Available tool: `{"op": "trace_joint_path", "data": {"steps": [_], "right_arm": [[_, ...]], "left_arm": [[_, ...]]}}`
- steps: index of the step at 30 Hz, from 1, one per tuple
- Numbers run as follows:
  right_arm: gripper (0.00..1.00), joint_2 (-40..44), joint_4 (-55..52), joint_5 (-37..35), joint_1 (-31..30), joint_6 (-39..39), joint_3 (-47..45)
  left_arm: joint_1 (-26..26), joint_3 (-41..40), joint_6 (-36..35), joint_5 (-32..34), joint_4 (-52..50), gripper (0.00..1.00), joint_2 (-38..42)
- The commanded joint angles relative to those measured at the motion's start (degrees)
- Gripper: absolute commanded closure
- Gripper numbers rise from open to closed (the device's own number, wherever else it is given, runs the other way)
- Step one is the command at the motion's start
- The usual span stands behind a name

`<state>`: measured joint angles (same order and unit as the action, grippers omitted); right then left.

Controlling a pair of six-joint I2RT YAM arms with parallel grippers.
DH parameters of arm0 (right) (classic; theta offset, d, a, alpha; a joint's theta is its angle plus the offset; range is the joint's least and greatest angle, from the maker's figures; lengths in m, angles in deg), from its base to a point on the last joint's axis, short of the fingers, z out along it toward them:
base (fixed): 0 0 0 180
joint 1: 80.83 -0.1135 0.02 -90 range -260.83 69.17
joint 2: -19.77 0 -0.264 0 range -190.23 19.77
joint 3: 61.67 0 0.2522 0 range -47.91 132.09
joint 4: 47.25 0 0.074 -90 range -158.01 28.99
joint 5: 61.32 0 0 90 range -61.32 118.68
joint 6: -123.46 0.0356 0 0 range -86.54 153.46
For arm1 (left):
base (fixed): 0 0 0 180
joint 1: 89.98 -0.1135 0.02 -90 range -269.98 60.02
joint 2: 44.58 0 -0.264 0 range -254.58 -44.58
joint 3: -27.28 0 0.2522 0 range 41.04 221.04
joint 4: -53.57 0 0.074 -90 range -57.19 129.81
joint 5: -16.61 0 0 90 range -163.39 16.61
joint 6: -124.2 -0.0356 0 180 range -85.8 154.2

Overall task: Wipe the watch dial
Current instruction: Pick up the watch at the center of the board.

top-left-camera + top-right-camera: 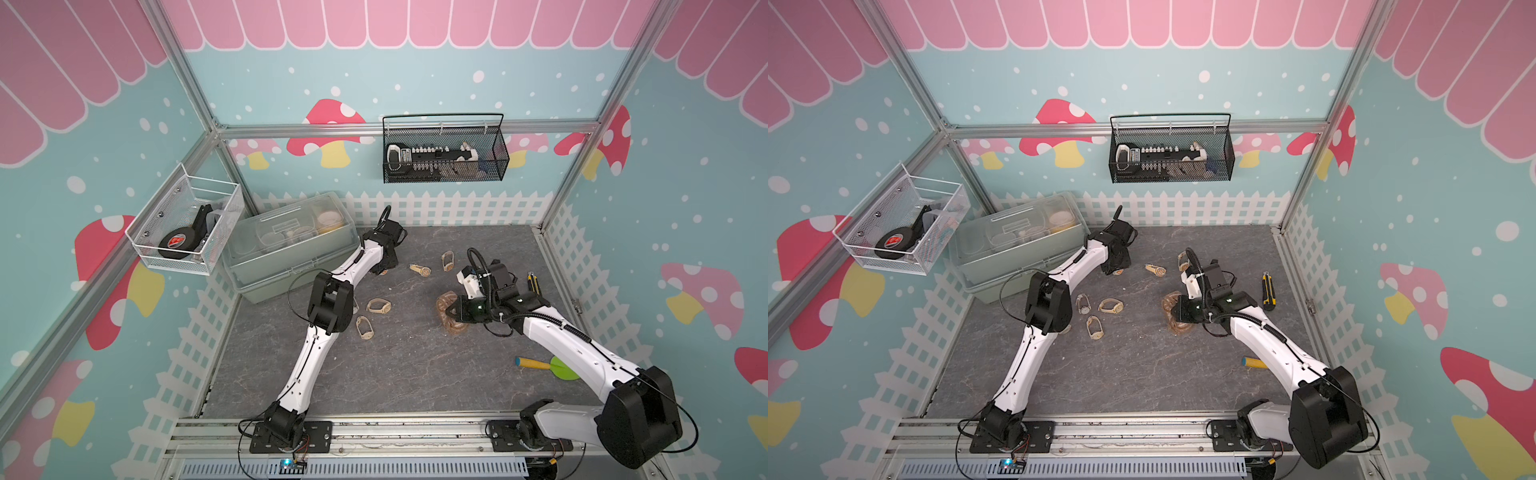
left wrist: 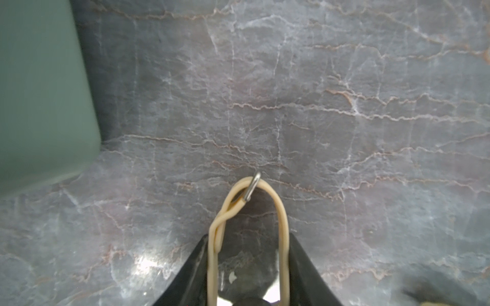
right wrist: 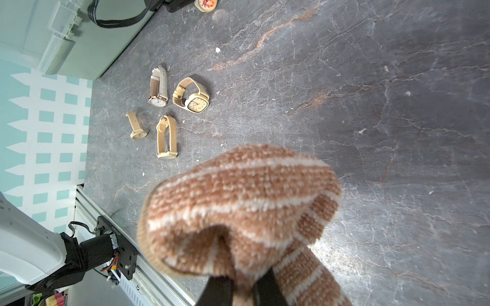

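Top views: left gripper [image 1: 380,268] is seen low over watch [image 1: 1118,272] on table [image 1: 415,365], back middle, by green box [image 1: 286,249]. Right gripper [image 1: 451,312] w/ striped cloth [image 1: 444,301] is seen mid-right.
Left wrist: watch strap loop is betw. part-closed jaws.
Right wrist: cloth is clamped in fully closed jaws.

1. Seven watches [image 1: 1111,306].
2. One striped cloth [image 3: 238,201].
3. Two wire baskets [image 1: 492,166], one black, one white.
4. One lidded box [image 1: 291,266].
5. One utility knife [image 1: 1268,291].
6. One roll of tape [image 1: 176,243].
7. One yellow-handled tool [image 1: 534,364].
8. Two robot arms [image 1: 309,357].
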<state>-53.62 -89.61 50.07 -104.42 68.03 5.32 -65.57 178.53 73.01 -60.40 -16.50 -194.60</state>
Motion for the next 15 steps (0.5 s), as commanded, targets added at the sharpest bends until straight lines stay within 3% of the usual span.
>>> {"op": "trace_joint_path", "data": {"steps": [1, 9, 12, 15], "right_arm": [[1.00, 1.1, -0.5, 0.6, 0.5, -0.3, -0.7], [1.00, 1.1, -0.5, 0.8, 0.7, -0.4, -0.5], [1.00, 1.0, -0.5, 0.9, 0.7, -0.4, -0.4], [1.00, 0.8, -0.3, 0.9, 0.7, -0.3, -0.4]], "left_arm": [[-0.3, -0.8, 0.2, -0.1, -0.6, 0.62, -0.9], [-0.5, -1.7, -0.1, -0.4, -0.6, 0.84, -0.7], [-0.5, -2.2, -0.3, -0.8, -0.6, 0.99, -0.6], [-0.6, -3.5, -0.1, -1.4, -0.6, 1.00, -0.1]]}}
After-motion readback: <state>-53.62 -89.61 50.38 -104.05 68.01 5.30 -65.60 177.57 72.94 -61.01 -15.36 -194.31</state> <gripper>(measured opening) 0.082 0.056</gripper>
